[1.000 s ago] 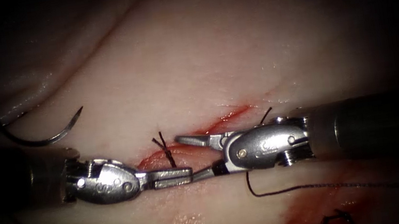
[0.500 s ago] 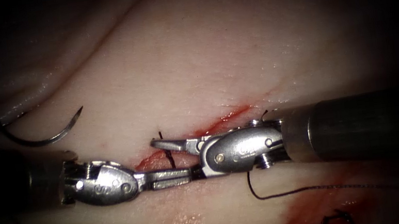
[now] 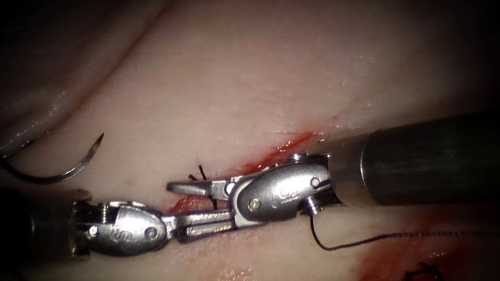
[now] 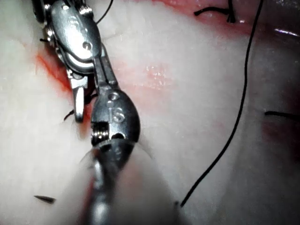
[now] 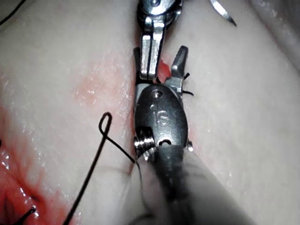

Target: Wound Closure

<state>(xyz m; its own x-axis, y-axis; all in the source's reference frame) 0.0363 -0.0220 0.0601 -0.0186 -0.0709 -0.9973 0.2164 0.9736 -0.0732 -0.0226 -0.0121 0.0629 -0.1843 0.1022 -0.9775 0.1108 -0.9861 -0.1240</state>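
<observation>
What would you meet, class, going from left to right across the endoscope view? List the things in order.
Needle lying free on the tissue → left pincer, shut → short thread ends at the cut → right pincer, open → thread trailing rightward.

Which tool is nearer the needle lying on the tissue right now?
Left. The left tool lies just below-right of the needle; the right tool reaches in from farther right, at the cut.

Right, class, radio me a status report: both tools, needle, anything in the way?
Left tool shut, grip unclear. Right tool open, empty, jaws at the thread ends by the cut. Needle free on tissue, left of cut. Tools crowd each other.
</observation>
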